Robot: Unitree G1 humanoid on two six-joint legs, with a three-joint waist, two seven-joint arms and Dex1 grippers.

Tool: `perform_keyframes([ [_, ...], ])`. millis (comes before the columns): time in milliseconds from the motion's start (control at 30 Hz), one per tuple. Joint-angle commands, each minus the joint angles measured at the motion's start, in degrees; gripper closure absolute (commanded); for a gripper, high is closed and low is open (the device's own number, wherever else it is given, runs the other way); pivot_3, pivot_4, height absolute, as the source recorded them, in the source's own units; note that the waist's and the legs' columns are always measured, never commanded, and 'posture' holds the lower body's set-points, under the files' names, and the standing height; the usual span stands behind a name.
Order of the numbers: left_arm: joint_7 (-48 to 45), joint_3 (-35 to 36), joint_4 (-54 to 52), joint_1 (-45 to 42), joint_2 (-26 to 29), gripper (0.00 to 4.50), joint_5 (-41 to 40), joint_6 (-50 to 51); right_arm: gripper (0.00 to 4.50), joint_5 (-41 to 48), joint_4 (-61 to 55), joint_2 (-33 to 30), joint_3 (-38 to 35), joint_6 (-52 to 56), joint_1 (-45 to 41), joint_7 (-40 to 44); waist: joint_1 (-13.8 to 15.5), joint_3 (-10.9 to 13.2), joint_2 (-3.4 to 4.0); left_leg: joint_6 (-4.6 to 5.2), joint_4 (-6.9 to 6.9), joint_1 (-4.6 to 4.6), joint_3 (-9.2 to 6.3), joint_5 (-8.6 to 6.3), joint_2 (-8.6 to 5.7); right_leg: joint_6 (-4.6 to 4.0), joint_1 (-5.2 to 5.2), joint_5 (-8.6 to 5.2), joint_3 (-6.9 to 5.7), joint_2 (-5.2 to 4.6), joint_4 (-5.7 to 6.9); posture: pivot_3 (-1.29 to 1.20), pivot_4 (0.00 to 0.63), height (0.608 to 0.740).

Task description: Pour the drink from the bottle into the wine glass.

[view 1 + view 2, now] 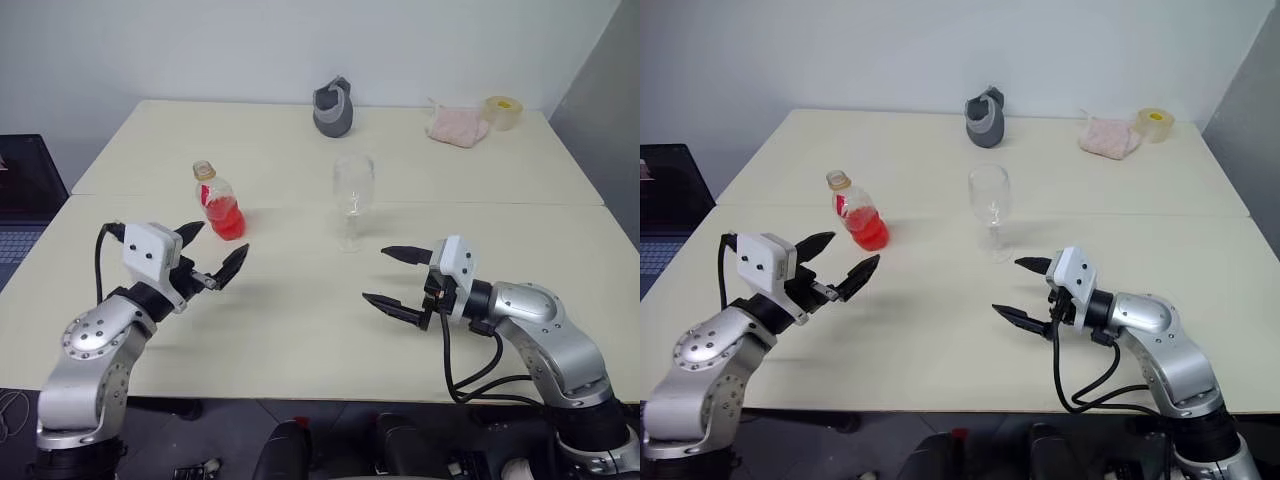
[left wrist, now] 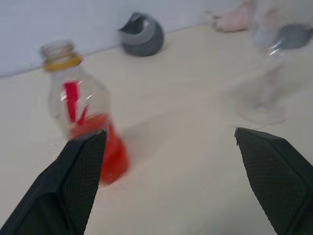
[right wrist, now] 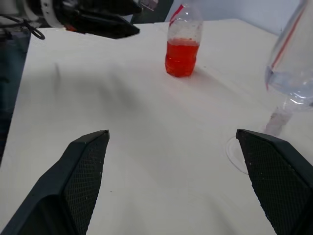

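Two end effectors hang over my bench [image 1: 300, 330], both spread wide and both holding nothing. My left end effector [image 1: 210, 257] points ahead toward the bottle [image 1: 218, 201], which stands upright just beyond its fingertips, apart from them. The bottle has no cap on; its neck is open with a yellow ring below the mouth, and the drink [image 1: 226, 218] fills only the lower part of the body. My right end effector [image 1: 393, 277] sits on the other side, angled toward the left, its two fingers well apart with bare bench between them. The glass [image 1: 352, 196] stands upright farther back, between the two arms and nearer the right one, well to the right of the bottle. From what I can see the glass bowl is clear, with no red in it. In the right wrist view the glass foot [image 3: 239, 154] sits close beside one finger [image 3: 274, 181], not touching it. At the far edge of the bench I see a grey holder [image 1: 334, 108], a pink cloth [image 1: 457, 126] and a tape roll [image 1: 503, 111], all well away from the arms.
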Motion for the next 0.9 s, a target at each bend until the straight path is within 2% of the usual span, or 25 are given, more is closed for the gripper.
perform_keyframes([
  [33,4.35,0.18,4.24,0.03,-1.79,0.00,4.79,-5.11,0.06,3.22,-3.63,-0.60,-1.27,2.01,-2.48,-0.26,0.00,0.00,0.00,0.00,0.00,0.00,0.01,0.00,0.00,-0.07,0.00,0.04,0.01,-0.01,-0.01,0.00,0.150,0.740],
  [100,8.45,0.14,9.27,-2.43,-2.41,0.00,8.06,-5.44,0.06,4.57,-4.38,-0.23,-1.51,4.15,-3.77,-1.66,0.10,0.00,-0.01,0.00,0.00,-0.01,-0.01,0.00,-0.01,-0.18,-0.01,0.10,-0.01,-0.03,-0.01,0.00,0.150,0.740],
  [167,9.43,0.09,14.19,-6.53,-3.25,0.00,7.91,-5.51,0.06,5.39,-4.79,0.10,-1.61,5.25,-4.39,-2.91,0.29,-0.01,-0.03,0.01,0.00,-0.01,-0.10,0.00,-0.01,-0.17,0.01,0.10,-0.10,-0.02,0.01,0.00,0.150,0.740],
  [567,2.09,-4.06,39.47,-24.79,-1.45,0.00,9.45,-14.79,0.06,6.24,-6.89,0.85,-0.52,7.02,-5.81,-6.56,0.21,-0.03,-0.08,-0.01,-0.01,-0.09,-0.17,0.00,-0.09,-0.23,-0.01,0.16,-0.22,-0.08,0.02,0.00,0.150,0.740],
  [900,0.96,-4.78,57.29,-37.05,-2.60,0.00,10.59,-23.16,0.06,6.47,-7.15,1.68,0.03,7.05,-6.81,-7.81,0.20,-0.03,-0.09,0.00,0.03,-0.10,-0.18,0.01,-0.10,-0.21,0.00,0.16,-0.26,-0.07,0.04,0.00,0.150,0.740],
])
